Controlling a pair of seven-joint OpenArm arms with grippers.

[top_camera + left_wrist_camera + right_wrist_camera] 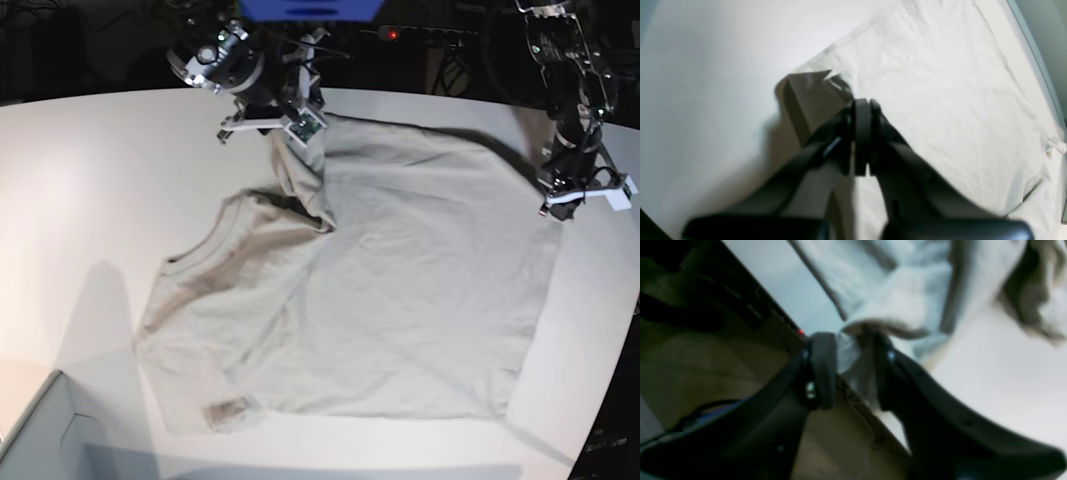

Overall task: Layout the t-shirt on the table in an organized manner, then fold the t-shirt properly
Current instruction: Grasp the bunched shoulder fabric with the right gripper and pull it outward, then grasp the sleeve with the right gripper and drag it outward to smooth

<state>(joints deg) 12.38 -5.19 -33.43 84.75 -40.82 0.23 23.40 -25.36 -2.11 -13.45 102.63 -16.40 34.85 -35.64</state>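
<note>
**Shirt spread wide, two corners pinched for the stretch**

The t-shirt (pixel 400 290) lies across most of the white worktop (pixel 90 170), front down or up I cannot tell, with its neckline toward the base view's left and its hem toward the right. The body is largely flat; my reading is that the layout step is under way and no fold has begun.

The left pincer (pixel 862 110) sits at the far hem corner, on the right of the base view. Its jaws are pressed together on a small peak of cloth that rises off the worktop. Holding that corner probably anchors the hem so the fabric can be pulled taut from the other side.

The right pincer (pixel 853 350) is at the far edge near the sleeve, where the cloth is drawn up into a ridge. In its wrist view a fold of fabric sits between the jaws, which stand partly apart; whether they truly grip it I cannot tell. The far side is crumpled by the shoulder and likely needs smoothing.

The worktop is smooth, matte and straight along its far edge. A pale box (pixel 40 430) pokes in at the near left corner. Behind the arms the room is dark, with cables and one small red light (pixel 393 34).
</note>
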